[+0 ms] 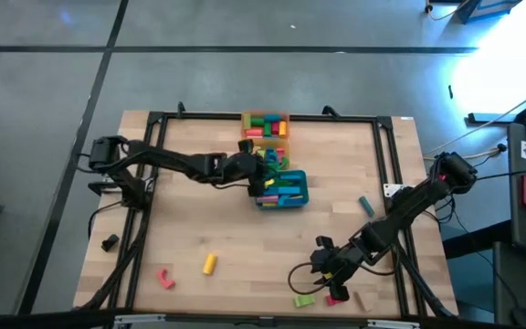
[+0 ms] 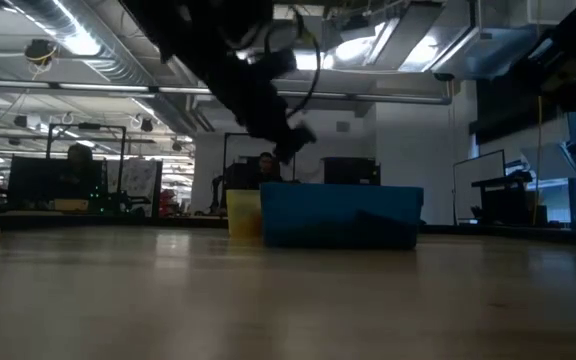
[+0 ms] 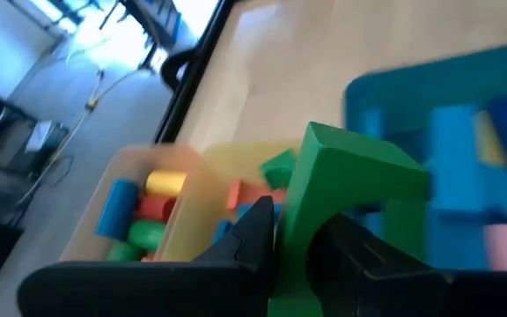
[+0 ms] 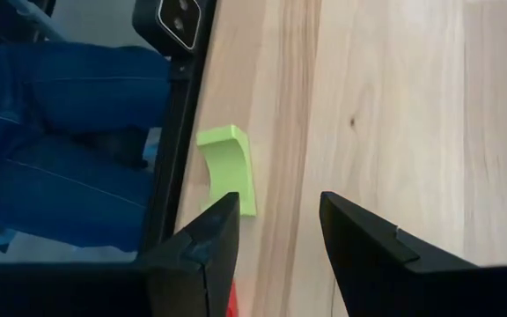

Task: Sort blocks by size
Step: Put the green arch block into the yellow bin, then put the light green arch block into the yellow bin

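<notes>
My left pincer (image 3: 293,242) grips a green block (image 3: 341,189) over the trays mid-counter, above the seam between the yellow tray (image 1: 275,152) and teal tray (image 1: 301,187). Next I must pick its size's tray and release. My right pincer (image 4: 275,233) hangs half-open by a lime arch block (image 4: 229,167).

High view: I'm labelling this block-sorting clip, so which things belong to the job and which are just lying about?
Job: green block in left end effector; teal tray; orange tray; yellow cylinder; lime arch.
Lying about: black object at table's edge; white tag.
</notes>
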Controlling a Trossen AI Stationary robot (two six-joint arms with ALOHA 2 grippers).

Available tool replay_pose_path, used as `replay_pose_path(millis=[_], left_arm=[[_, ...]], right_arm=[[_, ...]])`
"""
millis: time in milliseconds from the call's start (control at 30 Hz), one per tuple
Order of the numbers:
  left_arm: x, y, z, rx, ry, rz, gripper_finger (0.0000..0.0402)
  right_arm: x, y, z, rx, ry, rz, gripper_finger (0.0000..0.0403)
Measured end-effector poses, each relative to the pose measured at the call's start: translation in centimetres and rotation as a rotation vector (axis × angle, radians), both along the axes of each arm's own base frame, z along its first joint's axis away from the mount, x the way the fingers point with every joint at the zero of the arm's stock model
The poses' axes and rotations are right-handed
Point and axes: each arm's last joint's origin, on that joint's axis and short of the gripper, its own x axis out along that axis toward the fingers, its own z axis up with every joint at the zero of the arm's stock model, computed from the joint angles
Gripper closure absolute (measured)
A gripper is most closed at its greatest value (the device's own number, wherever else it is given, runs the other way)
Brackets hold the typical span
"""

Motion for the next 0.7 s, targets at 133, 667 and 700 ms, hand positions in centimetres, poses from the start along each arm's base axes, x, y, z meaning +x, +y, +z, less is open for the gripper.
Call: replay_pose_path(millis=[133, 667, 700], left_arm=[[0.3, 2.2, -1.7, -0.042, 0.014, 0.091, 0.0346], [0.1, 4.2, -2.1, -0.182, -0.099, 0.258, 0.0227], [0.1, 4.2, -2.1, -0.183, -0.099, 0.258, 0.0225]], right_arm=[[0.1, 0.0, 0.1, 0.007, -0.008, 0.000, 0.0242], [0.4, 0.5, 0.6, 0.107, -0.028, 0.008, 0.0226], [0.4, 0.6, 0.7, 0.113, -0.036, 0.009, 0.0217]])
